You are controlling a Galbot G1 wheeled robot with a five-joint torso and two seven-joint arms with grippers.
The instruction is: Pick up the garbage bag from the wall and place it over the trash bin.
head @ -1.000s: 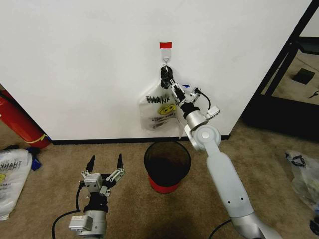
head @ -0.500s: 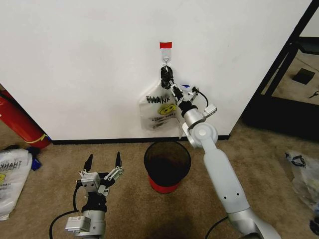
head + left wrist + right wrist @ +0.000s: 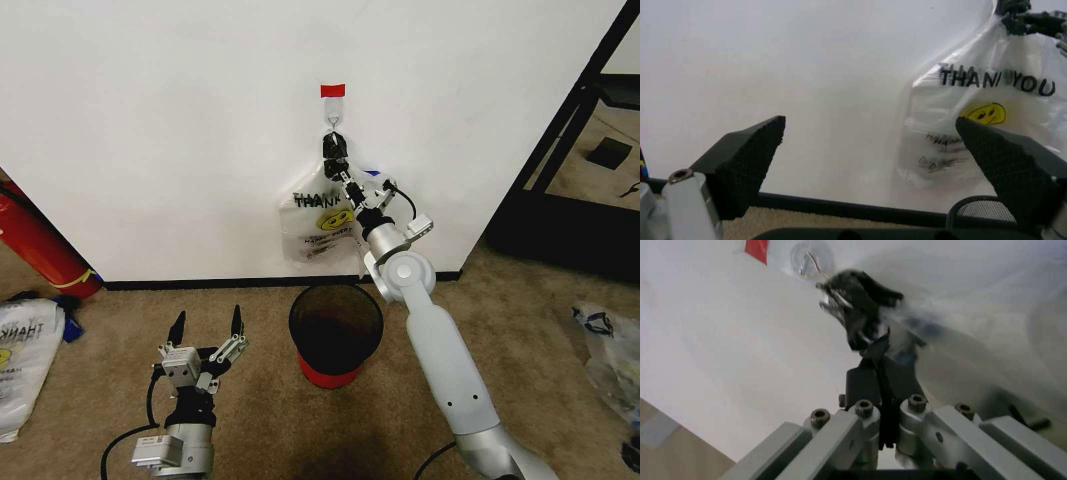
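The garbage bag [image 3: 322,222], thin crinkled translucent plastic with black "THANK YOU" lettering and a yellow smiley, is hanging flat against the smooth white wall [image 3: 150,130], at twelve o'clock from the trash bin [image 3: 335,332]. Its gathered top is sitting at a metal hook [image 3: 334,123] just under one red tape square [image 3: 332,91]. The right gripper [image 3: 335,150] is reaching up to that bunched top, its dark fingers pressed together on the plastic. The bin, one round black mesh cylinder on a red base, is standing on carpet near the black baseboard [image 3: 190,283]. At eight o'clock from the bin, the left gripper [image 3: 208,326] is hovering over open carpet, its fingers spread wide and gripping nothing.
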